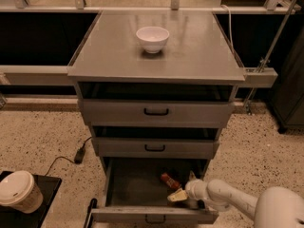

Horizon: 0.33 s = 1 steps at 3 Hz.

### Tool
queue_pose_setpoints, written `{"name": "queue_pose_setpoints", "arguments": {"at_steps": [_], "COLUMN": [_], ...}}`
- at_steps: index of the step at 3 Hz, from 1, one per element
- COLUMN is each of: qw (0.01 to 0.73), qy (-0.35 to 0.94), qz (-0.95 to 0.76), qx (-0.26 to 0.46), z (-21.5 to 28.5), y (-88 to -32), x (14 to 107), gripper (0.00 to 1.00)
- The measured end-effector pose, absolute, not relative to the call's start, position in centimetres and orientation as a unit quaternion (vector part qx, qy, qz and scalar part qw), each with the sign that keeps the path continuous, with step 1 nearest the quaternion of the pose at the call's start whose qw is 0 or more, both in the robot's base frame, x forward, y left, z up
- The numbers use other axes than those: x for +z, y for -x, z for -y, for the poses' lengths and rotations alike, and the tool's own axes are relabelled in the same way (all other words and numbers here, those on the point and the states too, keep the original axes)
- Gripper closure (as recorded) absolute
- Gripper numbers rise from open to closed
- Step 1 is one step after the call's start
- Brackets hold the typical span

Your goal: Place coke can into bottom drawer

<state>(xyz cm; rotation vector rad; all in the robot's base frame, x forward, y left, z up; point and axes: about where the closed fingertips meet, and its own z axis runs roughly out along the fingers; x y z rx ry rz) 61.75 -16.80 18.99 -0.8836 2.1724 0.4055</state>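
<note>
The bottom drawer (142, 214) is pulled out, its deep tray open to view. The coke can (169, 180), red, lies tipped on its side on the drawer floor right of the middle. My gripper (183, 187) is inside the drawer at the right, just right of the can. It is open, with one cream fingertip (176, 196) pointing left below the can. The can sits apart from the fingers. My white arm (228, 201) comes in from the lower right over the drawer's front corner.
A white bowl (152, 38) stands on the cabinet top. The two upper drawers (156, 112) are slightly ajar. A paper coffee cup (18, 192) on a black tray sits at the lower left. A black cable and plug (80, 153) lie on the floor.
</note>
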Motion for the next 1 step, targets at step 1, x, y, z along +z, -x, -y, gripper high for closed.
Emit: {"name": "queue_pose_setpoints", "arguments": {"at_steps": [1], "qw": [0.372], "qy": [0.345], "qz": [-0.847], "qx": [0.158], "z": [16.79], "y": [-61.75], "x": [18.99], "gripper": [0.00]}}
